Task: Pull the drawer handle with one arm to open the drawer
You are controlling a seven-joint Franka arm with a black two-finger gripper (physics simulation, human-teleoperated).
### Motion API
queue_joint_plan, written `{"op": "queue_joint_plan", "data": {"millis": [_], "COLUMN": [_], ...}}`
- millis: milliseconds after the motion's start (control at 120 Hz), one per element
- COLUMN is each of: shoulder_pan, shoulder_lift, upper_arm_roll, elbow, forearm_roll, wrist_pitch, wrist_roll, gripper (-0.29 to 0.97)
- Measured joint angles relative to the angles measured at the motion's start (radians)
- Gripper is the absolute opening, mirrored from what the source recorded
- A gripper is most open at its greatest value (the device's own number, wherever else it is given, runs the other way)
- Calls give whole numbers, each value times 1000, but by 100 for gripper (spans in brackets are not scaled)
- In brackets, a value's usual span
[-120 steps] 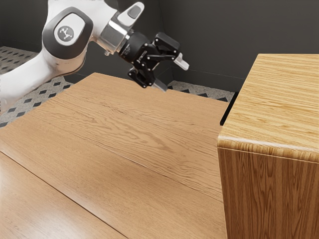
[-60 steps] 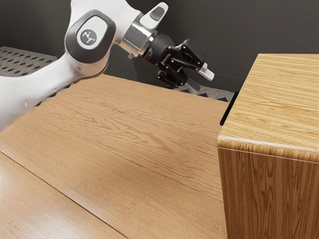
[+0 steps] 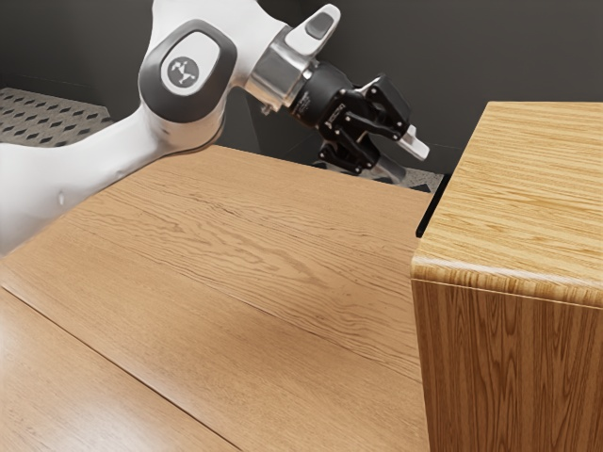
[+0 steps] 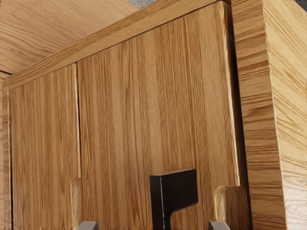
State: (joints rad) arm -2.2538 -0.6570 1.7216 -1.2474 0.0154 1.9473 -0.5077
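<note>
The end effector (image 3: 403, 158) hangs above the bench (image 3: 236, 264), fingers spread wide and gripping nothing. The black drawer handle (image 4: 172, 192) sits straight ahead of it on the cabinet (image 3: 513, 217) front, untouched.

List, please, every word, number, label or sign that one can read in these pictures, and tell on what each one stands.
No word or number can be read in either view.
One sign without letters: a white emblem on the arm's grey round joint cap.
The cabinet, its black drawer handle and the table carry no text.
</note>
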Motion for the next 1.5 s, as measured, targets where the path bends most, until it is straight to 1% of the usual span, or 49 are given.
{"op": "queue_joint_plan", "data": {"millis": [142, 308, 550, 867, 1058, 1183, 1367, 1500], "shoulder_pan": [31, 64, 56, 37, 37, 44, 134, 169], "shoulder_lift": [45, 61, 56, 47, 52, 54, 88, 97], "upper_arm_roll": [0, 0, 0, 12, 12, 13, -12, -24], "elbow": [-44, -91, -104, -124, -134, -135, -137, -141], "forearm_roll": [-56, -118, -147, -144, -78, -57, -53, -53], "wrist_pitch": [0, 1, 4, 7, -18, -38, -87, -115], "wrist_roll": [-38, -79, -127, -169, -198, -214, -230, -238], "gripper": [24, 25, 24, 19, 17, 16, 15, 14]}}
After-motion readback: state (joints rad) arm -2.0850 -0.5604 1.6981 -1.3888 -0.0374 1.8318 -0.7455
